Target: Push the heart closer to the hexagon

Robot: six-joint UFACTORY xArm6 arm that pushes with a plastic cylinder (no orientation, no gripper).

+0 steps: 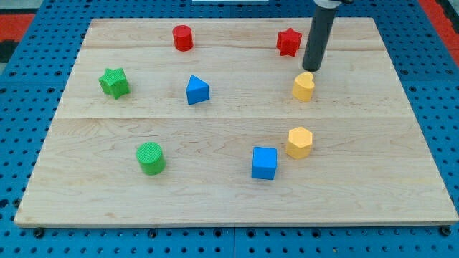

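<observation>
Camera view: my tip just above yellow heart, touching.

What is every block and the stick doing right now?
My tip: just above yellow heart, about touching.
Yellow heart block: between tip and hexagon.
Yellow hexagon block: beside blue cube.
Blue cube: beside yellow hexagon.
Red star: left of rod.

My tip ends a straight, smooth, dark grey rod.
</observation>
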